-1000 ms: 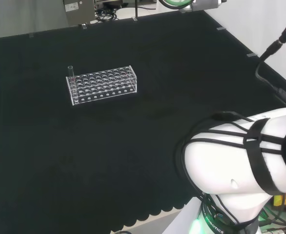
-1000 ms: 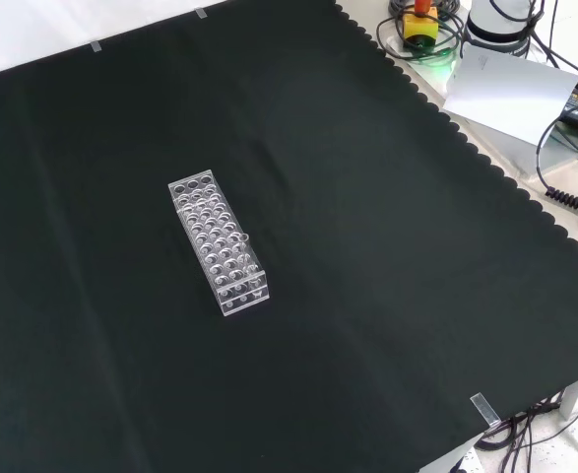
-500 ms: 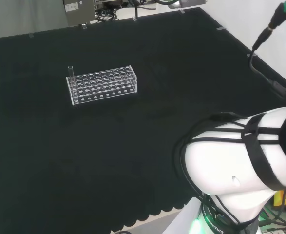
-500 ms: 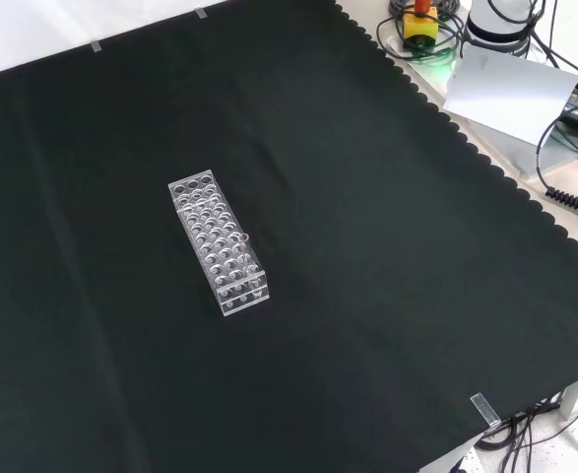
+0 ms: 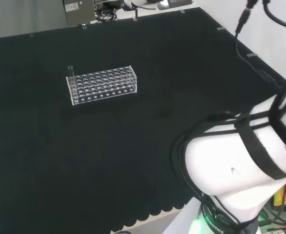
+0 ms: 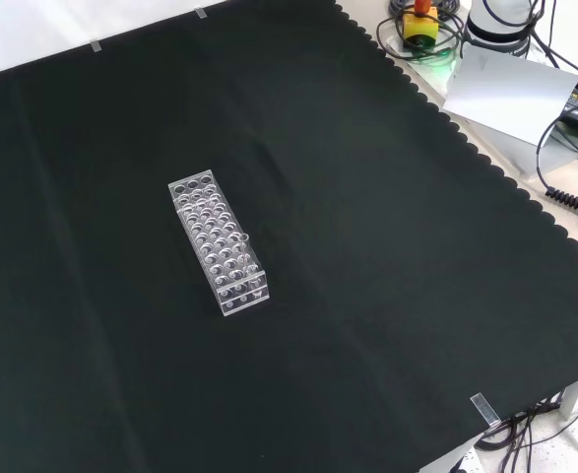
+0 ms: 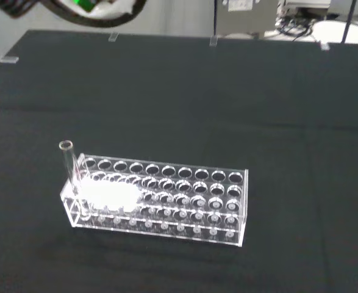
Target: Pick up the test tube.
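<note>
Arm link shifting in head view since half-second ago; test tube standing untouched in corner of rack. Approach just starting. Hand state: not holding the tube; open or closed, cannot tell.

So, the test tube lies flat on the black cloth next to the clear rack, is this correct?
Not quite. The test tube does not lie flat beside the rack: it stands upright in a corner hole of the clear rack, as the wrist view shows. The rack does rest on the black cloth.
</note>
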